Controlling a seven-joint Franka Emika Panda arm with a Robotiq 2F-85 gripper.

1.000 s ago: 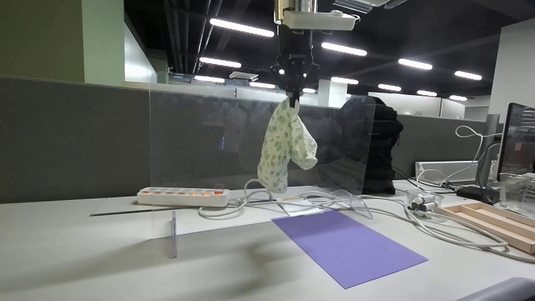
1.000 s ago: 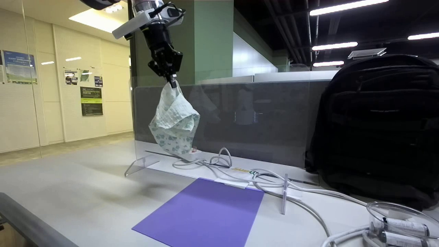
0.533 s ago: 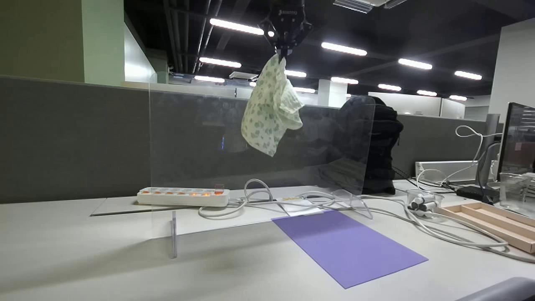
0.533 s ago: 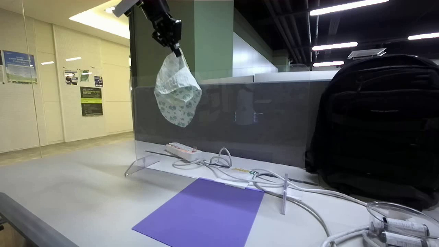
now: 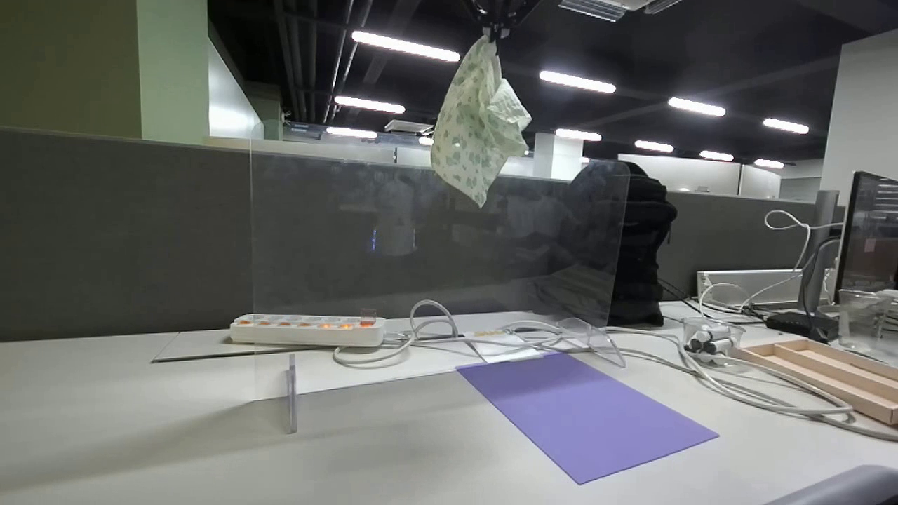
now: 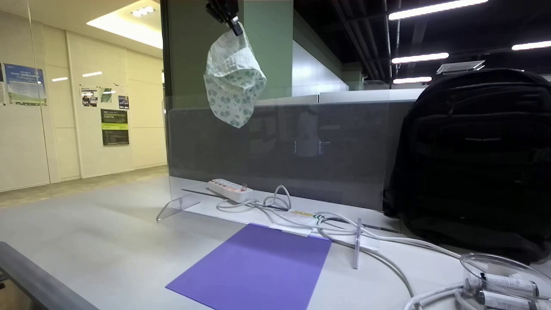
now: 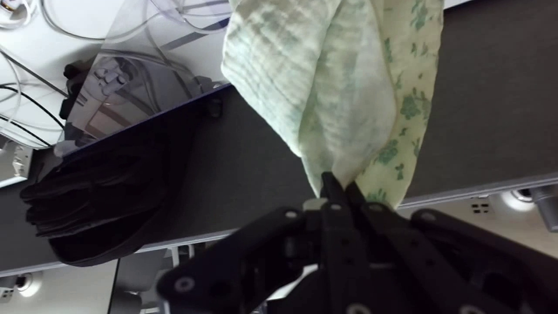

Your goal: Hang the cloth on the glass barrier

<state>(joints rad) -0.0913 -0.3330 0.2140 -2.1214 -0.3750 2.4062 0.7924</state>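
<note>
The fingers (image 7: 334,192) have risen, lifting the green-printed cloth (image 5: 471,133) higher than a second ago. Pinched together, they grasp its top; the rest hangs below them. Lower than the fingers stands the clear barrier panel (image 6: 280,168), overlapped by the cloth in both exterior views, contact unclear; a purple sheet (image 6: 258,267) lies lower still.

In an exterior view, a purple sheet (image 5: 589,421) lies on the desk (image 5: 126,400); behind it a backpack (image 5: 642,242), to its left a power strip (image 5: 309,332), to its right cables (image 5: 786,407), a tray (image 5: 870,408), a monitor (image 5: 870,231)
</note>
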